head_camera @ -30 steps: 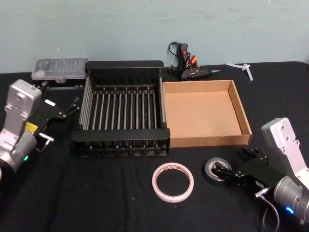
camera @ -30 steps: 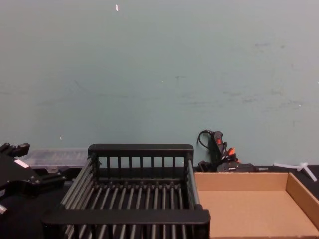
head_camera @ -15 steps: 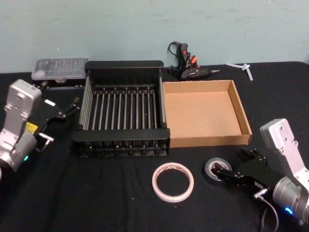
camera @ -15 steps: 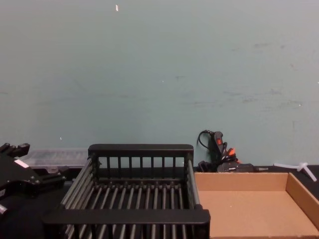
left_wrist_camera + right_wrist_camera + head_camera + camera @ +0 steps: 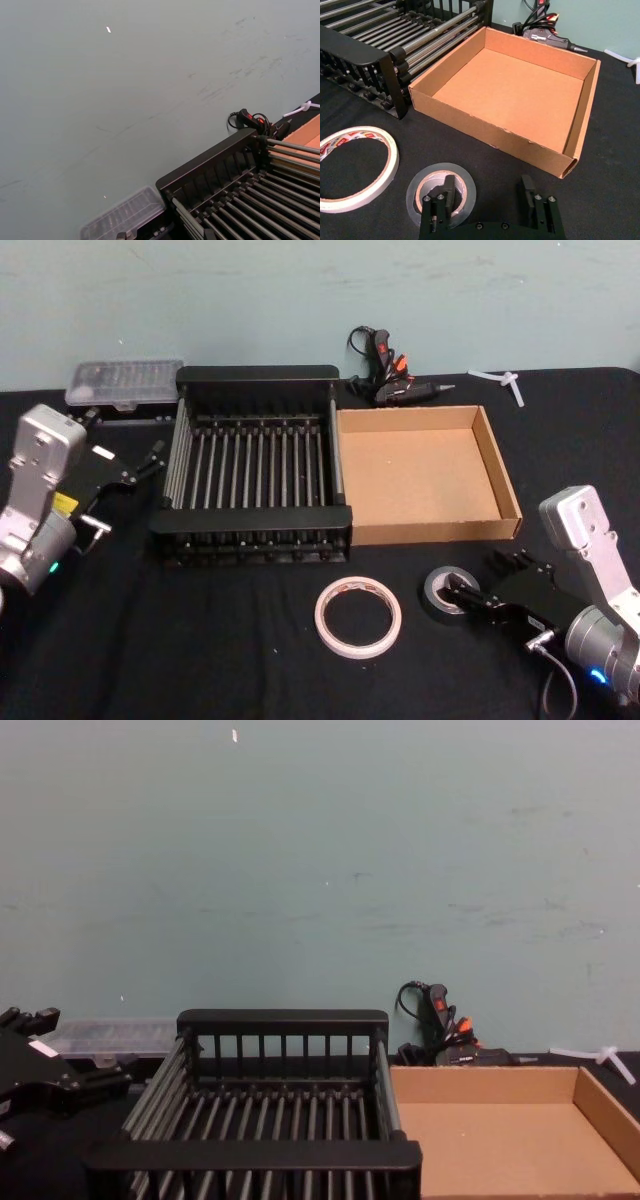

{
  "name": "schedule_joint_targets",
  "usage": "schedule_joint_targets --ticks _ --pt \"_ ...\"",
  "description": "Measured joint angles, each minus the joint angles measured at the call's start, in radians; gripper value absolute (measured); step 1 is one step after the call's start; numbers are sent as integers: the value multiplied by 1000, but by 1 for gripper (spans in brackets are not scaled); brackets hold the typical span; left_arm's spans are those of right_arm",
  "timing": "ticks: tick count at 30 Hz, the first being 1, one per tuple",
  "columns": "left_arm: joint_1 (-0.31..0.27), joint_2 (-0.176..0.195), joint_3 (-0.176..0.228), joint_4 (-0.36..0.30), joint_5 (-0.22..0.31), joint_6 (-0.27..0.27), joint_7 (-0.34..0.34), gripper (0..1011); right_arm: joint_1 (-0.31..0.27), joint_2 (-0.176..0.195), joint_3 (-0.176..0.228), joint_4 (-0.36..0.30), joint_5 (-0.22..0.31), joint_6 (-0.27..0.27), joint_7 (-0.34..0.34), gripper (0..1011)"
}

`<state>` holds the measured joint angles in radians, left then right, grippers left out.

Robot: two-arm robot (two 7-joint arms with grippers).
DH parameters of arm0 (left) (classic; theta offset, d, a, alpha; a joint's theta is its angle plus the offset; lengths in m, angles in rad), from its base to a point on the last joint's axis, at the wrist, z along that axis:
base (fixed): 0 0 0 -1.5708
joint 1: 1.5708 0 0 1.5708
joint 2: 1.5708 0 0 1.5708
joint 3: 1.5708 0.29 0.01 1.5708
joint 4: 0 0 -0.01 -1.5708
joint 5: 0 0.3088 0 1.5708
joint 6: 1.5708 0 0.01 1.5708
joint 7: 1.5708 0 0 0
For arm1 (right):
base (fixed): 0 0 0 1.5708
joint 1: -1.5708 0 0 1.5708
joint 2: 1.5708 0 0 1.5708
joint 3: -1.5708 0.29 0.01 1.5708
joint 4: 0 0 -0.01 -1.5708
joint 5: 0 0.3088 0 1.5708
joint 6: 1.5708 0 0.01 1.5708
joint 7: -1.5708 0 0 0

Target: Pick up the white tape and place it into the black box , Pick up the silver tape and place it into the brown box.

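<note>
The silver tape (image 5: pixel 446 590) lay on the black table (image 5: pixel 200 640) before the brown box (image 5: pixel 420 475), the right gripper (image 5: pixel 487 197) spread wide with one finger inside its core. The white tape (image 5: pixel 358 616) lay beside it; the black box (image 5: pixel 255 465) and brown box stood empty beneath a pale green wall (image 5: pixel 320 870). The left gripper (image 5: pixel 140 468) rested beside the black box, open and empty.

White tape (image 5: pixel 358 617): whitish, red print inside. Silver tape (image 5: pixel 447 592): grey, pale core. Black box (image 5: pixel 255 535): black, slatted. Brown box (image 5: pixel 430 530): plain brown.

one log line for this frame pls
right pincer: open, one finger inside silver tape core | left pincer: parked beside black box | white tape: on table | brown box: empty
</note>
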<state>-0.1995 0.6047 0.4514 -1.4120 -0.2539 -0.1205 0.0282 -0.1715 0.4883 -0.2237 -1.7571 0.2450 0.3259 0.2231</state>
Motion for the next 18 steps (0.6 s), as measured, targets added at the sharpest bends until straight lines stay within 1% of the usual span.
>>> schedule_joint_targets --ticks 1,3,6,7,10,11,12,13,16,18 --pt "0 0 0 0 0 0 0 1002 0 0 0 0 0 0 0 821" --pt "0 0 0 0 0 0 0 1001 0 0 0 0 0 0 0 787" --pt "0 0 0 0 0 0 0 1001 0 0 -1 0 1 0 0 678" --pt "0 0 0 0 0 0 0 1001 0 1 -1 0 1 0 0 678" --pt "0 0 0 0 0 0 0 1001 0 1 -1 -1 1 0 -1 550" --pt "0 0 0 0 0 0 0 1001 0 1 -1 -1 1 -1 -1 533" --pt "0 0 0 0 0 0 0 1001 0 1 -1 -1 1 -1 -1 476" --pt "0 0 0 0 0 0 0 1001 0 1 -1 -1 1 -1 -1 476" --pt "0 0 0 0 0 0 0 1001 0 1 -1 -1 2 -1 -1 346" --pt "0 0 0 0 0 0 0 1001 0 1 -1 -1 2 -1 -1 307"
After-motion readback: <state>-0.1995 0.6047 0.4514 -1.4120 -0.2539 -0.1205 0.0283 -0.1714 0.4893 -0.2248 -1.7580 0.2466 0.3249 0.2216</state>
